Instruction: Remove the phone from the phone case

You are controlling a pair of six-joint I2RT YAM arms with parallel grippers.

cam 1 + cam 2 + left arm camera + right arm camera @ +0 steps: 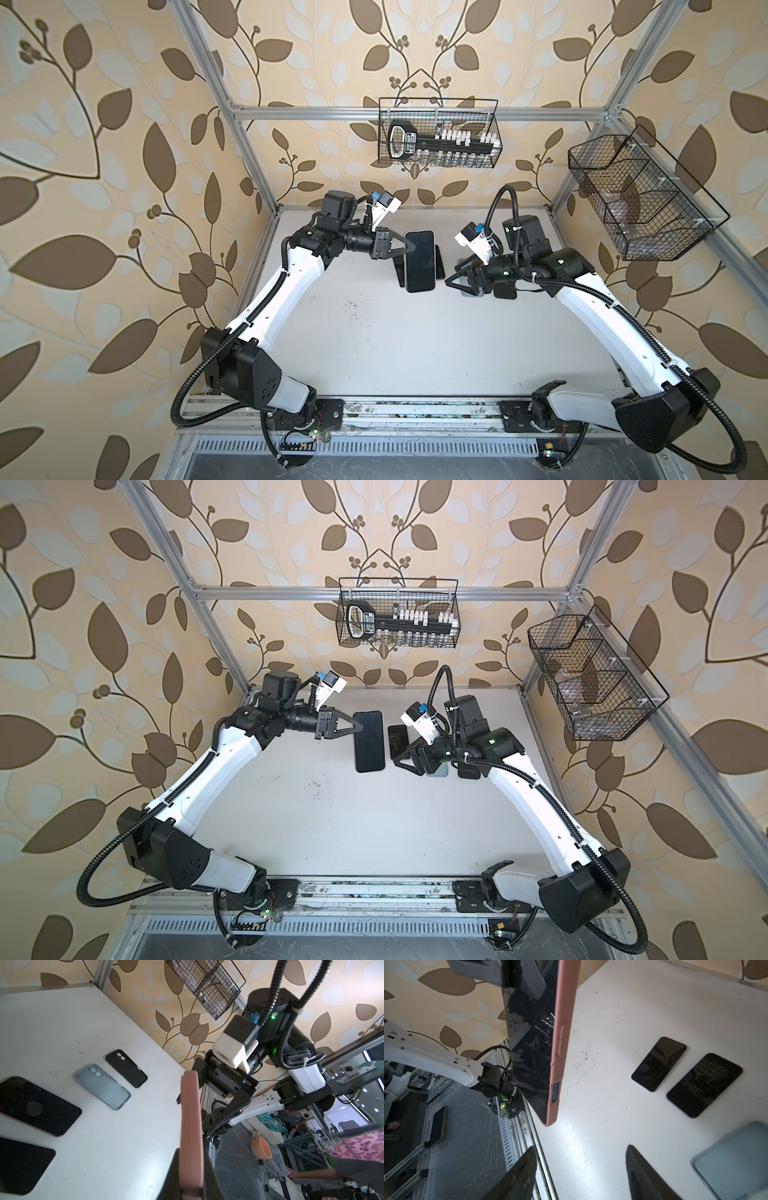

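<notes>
Two bare phones [658,1064] and two empty cases [102,1086] lie on the table [374,332]; left gripper [409,248] pinches the pink case [191,1126], phone [529,1053] not yet out; right gripper [581,1147] gapes empty beside it.

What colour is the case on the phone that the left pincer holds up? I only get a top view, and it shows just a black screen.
Observer: Pink. The left wrist view shows the salmon-pink phone case edge-on, clamped in the left pincer.
Operator: Is the phone in it?
Observer: Yes. In the right wrist view the black glass-fronted phone sits inside the pink rim.
Operator: What lies under the right arm?
Observer: A pale blue translucent case beside a black case, both empty, on the white table.
</notes>
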